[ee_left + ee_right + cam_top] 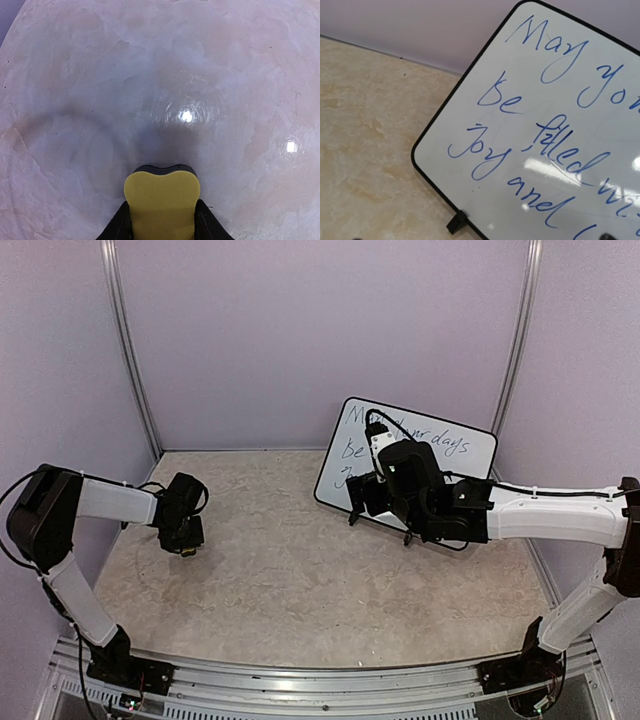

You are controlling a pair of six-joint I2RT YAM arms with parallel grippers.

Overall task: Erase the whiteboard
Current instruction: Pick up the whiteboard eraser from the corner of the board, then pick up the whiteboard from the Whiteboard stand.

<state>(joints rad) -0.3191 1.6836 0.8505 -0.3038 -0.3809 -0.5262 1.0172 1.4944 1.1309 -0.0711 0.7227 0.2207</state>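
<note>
Nothing wiped: the whiteboard (545, 125) is full of writing, my left pincer (162, 212) clenched on a yellow eraser (162, 190), my right pincer (380, 525) released.

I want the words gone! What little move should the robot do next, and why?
Probably swing the left arm, whose jaws grip the yellow eraser, toward the whiteboard: its blue writing is unwiped, and the eraser sits far to its left.
</note>
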